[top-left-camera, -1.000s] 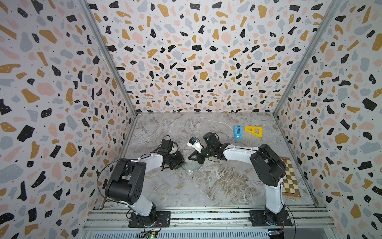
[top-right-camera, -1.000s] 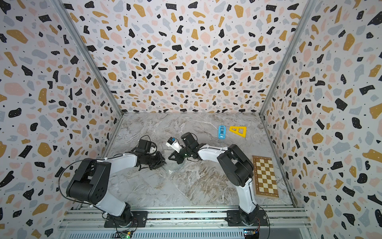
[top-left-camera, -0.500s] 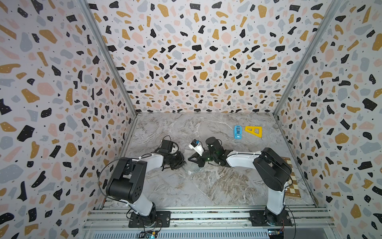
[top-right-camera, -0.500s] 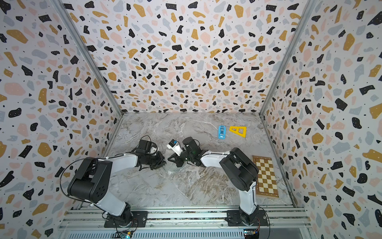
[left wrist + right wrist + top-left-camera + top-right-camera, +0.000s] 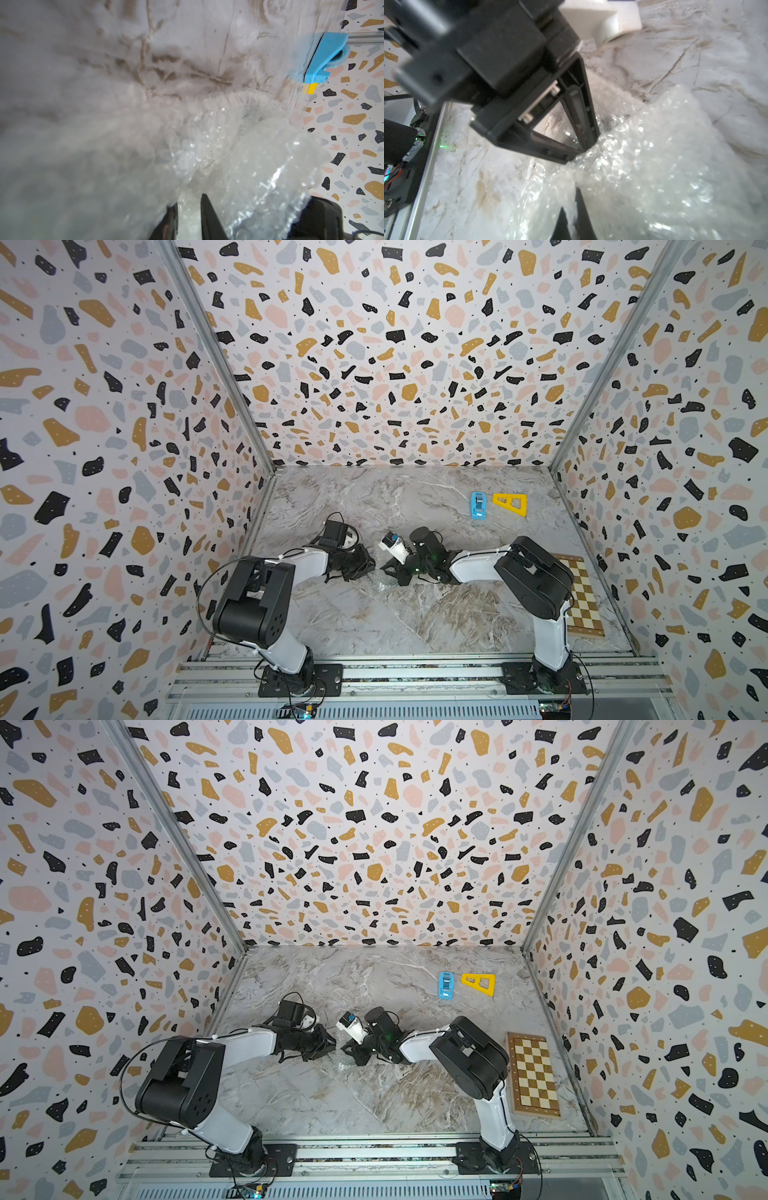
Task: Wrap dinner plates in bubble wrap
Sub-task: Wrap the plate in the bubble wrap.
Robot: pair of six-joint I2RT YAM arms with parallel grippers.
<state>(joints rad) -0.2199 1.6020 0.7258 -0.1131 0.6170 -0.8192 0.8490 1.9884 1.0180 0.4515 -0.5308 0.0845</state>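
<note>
As left gripper (image 5: 189,201), right gripper (image 5: 570,199) pinch wrap (image 5: 654,166)

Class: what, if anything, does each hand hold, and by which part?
The left hand and the right hand each pinch the bubble wrap on a bunched-up fold, and the two grips are close together.

We see a blue tape dispenser (image 5: 478,505) right of centre on the marble tabletop (image 5: 395,497), a yellow triangle (image 5: 511,503) just beside it, and a chessboard (image 5: 534,1075) lower right, along the speckled wall (image 5: 665,969).
</note>
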